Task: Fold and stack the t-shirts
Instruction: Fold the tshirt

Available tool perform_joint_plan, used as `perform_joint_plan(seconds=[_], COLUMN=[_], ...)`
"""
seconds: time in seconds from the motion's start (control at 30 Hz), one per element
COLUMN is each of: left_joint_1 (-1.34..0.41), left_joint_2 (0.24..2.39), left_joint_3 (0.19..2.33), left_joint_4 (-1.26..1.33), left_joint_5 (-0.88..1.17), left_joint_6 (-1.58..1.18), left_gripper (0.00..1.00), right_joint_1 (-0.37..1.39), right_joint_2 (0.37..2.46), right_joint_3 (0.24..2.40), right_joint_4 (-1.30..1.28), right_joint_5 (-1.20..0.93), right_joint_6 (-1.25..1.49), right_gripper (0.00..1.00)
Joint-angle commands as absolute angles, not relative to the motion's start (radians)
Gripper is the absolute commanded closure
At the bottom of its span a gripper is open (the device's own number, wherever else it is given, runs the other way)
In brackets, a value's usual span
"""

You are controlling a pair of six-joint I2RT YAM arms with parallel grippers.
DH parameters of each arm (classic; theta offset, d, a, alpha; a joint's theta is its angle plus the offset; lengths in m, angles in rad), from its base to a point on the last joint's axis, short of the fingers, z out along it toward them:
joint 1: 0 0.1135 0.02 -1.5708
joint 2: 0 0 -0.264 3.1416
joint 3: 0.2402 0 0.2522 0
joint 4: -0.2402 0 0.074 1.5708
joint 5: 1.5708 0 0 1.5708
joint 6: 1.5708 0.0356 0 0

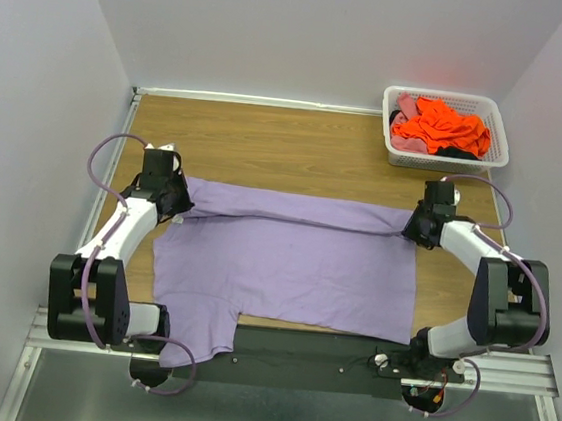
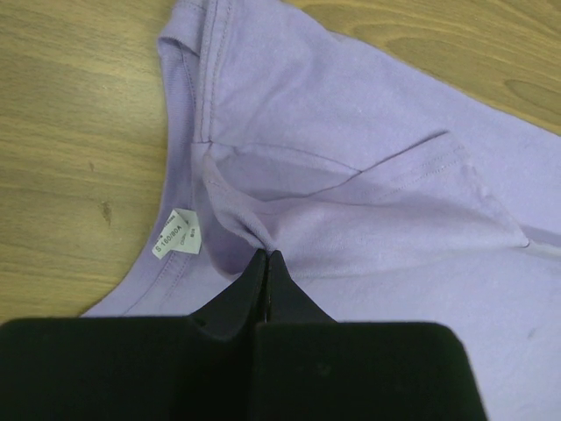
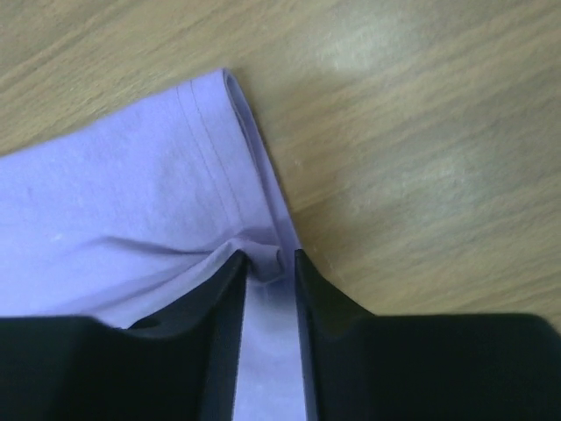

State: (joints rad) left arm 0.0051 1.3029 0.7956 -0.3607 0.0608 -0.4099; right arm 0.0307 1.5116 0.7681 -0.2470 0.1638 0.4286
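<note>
The left gripper [image 2: 266, 256] has its two black fingers pressed tight together on a pinched ridge of a large lavender-purple cotton t-shirt [image 1: 295, 267], just beside the collar, where a small white neck label [image 2: 178, 231] lies face up on the cloth. The right gripper [image 3: 267, 263] is opening around a bunched bit of the same shirt at the stitched hem corner, its fingers slightly apart and loose around the fabric between them. The shirt lies spread across the middle of the wooden table [image 1: 288, 141], collar end at the left and hem at the right. Its far edge is doubled over into a narrow band running from one gripper to the other, and one sleeve hangs over the near table edge on the left. At the far right corner, well apart from the shirt, stands a white plastic lattice basket [image 1: 437, 162] holding a crumpled bright orange t-shirt [image 1: 441, 127] and a pink garment [image 1: 407, 105].
</note>
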Motion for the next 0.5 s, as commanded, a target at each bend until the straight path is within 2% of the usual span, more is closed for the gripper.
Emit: perform_joint_plan(seconds=[0.0, 0.07, 0.17, 0.27, 0.47], left_joint_1=[0.008, 0.009, 0.011, 0.009, 0.011], left_joint_2=[1.255, 1.224, 1.177, 1.119, 1.089], left_joint_3=[0.767, 0.749, 0.729, 0.721, 0.801], left_joint_4=[-0.368, -0.371, -0.376, -0.377, -0.377], left_joint_5=[0.069, 0.083, 0.095, 0.104, 0.046], left_joint_6=[-0.44, -0.448, -0.457, -0.475, -0.482], left_gripper=[0.99, 0.98, 0.73, 0.51, 0.34], right_joint_1=[0.021, 0.023, 0.023, 0.023, 0.023], right_joint_2=[1.459, 1.425, 1.376, 1.336, 1.293], right_joint_3=[0.801, 0.793, 0.79, 0.802, 0.867], right_joint_4=[-0.35, -0.362, -0.377, -0.385, -0.353], right_joint_5=[0.127, 0.12, 0.118, 0.1, 0.035], right_joint_6=[0.434, 0.434, 0.43, 0.423, 0.367], right_gripper=[0.59, 0.54, 0.46, 0.44, 0.44])
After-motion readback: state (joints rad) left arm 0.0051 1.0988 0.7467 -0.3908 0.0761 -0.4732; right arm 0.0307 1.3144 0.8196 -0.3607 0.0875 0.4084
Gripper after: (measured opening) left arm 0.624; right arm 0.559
